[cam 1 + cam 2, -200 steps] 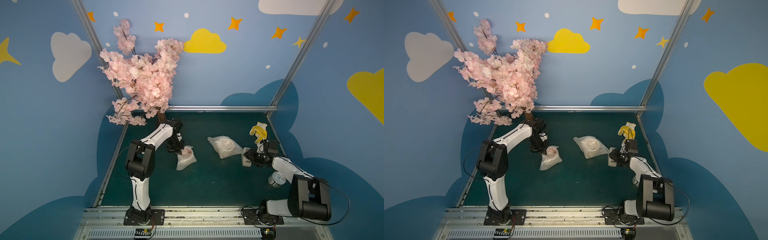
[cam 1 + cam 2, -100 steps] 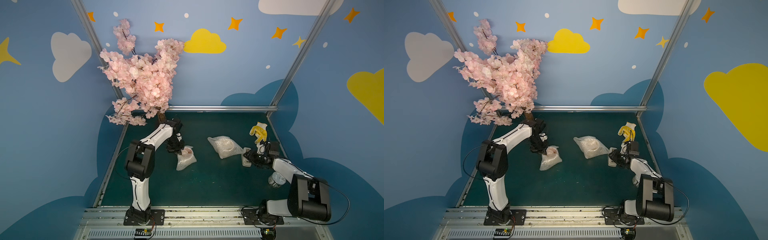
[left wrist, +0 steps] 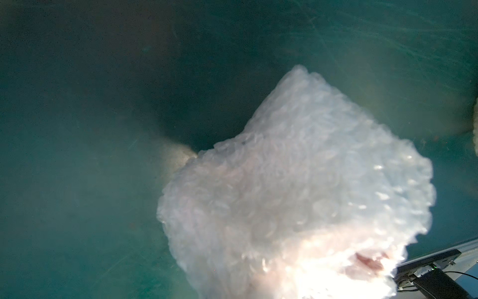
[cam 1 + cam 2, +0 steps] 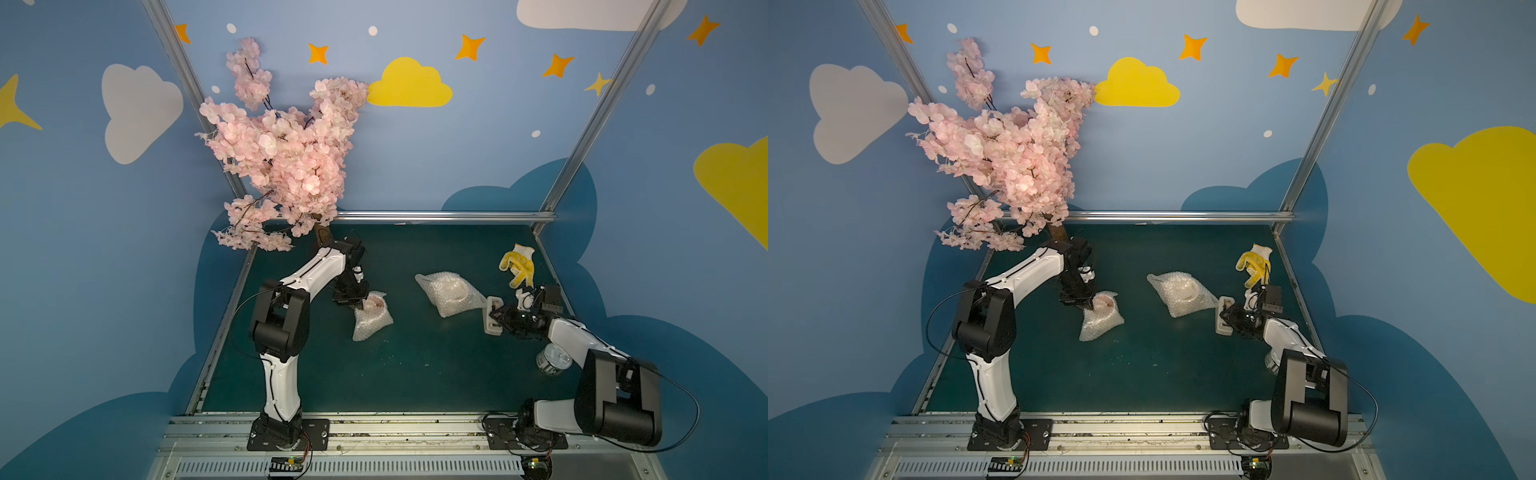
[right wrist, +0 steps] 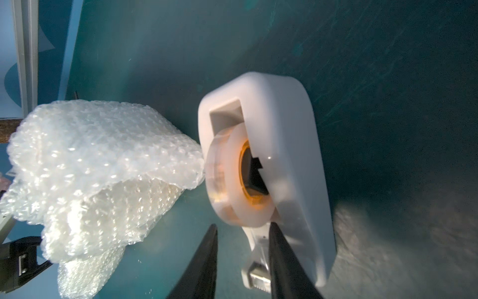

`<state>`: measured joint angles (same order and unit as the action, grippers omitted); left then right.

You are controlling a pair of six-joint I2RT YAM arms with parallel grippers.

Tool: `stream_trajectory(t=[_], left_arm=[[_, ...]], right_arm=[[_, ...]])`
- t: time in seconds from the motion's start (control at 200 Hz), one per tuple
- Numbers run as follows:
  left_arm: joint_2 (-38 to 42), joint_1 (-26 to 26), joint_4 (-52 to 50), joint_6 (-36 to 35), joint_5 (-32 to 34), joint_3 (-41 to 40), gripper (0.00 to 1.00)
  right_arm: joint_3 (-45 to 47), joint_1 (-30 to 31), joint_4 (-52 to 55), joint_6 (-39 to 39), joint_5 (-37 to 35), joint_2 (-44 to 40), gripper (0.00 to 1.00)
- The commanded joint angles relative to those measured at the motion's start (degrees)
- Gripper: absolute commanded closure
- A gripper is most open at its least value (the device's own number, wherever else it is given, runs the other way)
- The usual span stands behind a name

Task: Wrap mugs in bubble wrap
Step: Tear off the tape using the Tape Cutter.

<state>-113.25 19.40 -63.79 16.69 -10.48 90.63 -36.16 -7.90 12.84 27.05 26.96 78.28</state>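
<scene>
Top views: left gripper (image 4: 360,306) pinched on bubble-wrap bundle (image 4: 371,319) mid-table (image 4: 415,374), left half; second bundle (image 4: 1179,294) just right of centre.
Left wrist: bundle (image 3: 297,196) fills view, red showing through.
Right wrist: right gripper (image 5: 243,230) narrowly open, closing on tape dispenser (image 5: 279,165).

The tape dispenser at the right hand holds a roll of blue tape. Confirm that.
Not blue. The right wrist view shows the tape dispenser at the right hand holding a roll of clear tape on an orange core.
</scene>
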Motion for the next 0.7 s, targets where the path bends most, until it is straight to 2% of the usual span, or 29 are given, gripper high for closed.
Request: stream_trajectory(t=[0.0, 0.37, 0.561, 0.696], left_arm=[[1.19, 0.37, -1.47, -0.52, -1.47, -0.67, 0.97], [0.99, 0.51, -1.53, -0.56, -1.64, -0.46, 0.97], [1.04, 0.65, -1.65, -0.52, -1.51, -0.45, 0.97], [1.19, 0.58, -1.75, -0.53, -1.34, -0.62, 0.97]], right_arm=[[1.34, -0.23, 1.63, 0.67, 3.35, -0.56, 0.71], [2.76, -1.78, 0.81, 1.29, 5.48, -1.45, 0.87], [2.46, -2.98, -0.98, 1.69, 7.90, 0.79, 0.99], [2.38, -3.61, -2.56, 1.98, 9.94, 2.05, 1.00]])
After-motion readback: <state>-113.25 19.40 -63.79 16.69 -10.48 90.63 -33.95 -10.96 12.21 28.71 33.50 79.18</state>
